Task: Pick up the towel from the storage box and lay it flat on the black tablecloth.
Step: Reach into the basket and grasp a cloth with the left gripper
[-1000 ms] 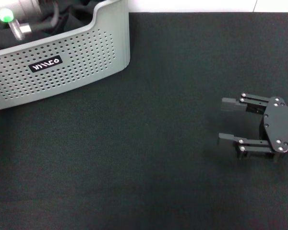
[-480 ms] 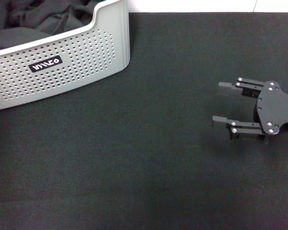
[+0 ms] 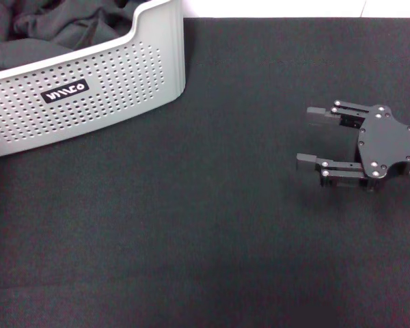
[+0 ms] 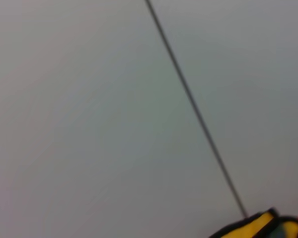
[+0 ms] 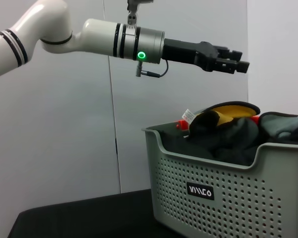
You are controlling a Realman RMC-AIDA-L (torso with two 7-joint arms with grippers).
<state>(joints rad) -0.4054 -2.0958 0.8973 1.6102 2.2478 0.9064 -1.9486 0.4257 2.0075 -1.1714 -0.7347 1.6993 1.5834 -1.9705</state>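
the storage box point(image 3: 89, 96) sits at the far left of the bench, resting on the black tablecloth point(image 3: 205, 239), its perforated grey wall and small black label facing the robot. from the head view only dark cloths point(image 3: 55, 24) show inside it. from the right wrist view the towel point(image 5: 231, 110) is still in the storage box point(image 5: 223, 193), a yellow fold with a white tag poking up among the dark cloths point(image 5: 223, 136) heaped above the rim. the left tool point(image 5: 228, 63) hangs high in the air above the box, well apart from the towel, holding nothing; its fingers are parted. the left wrist view shows mostly pale wall, with a sliver of the yellow towel point(image 4: 253, 228) at one edge.

over on the right, the right tool point(image 3: 313, 140) hovers low over the bare tablecloth, fingers spread apart and pointing toward the box, gripping nothing.
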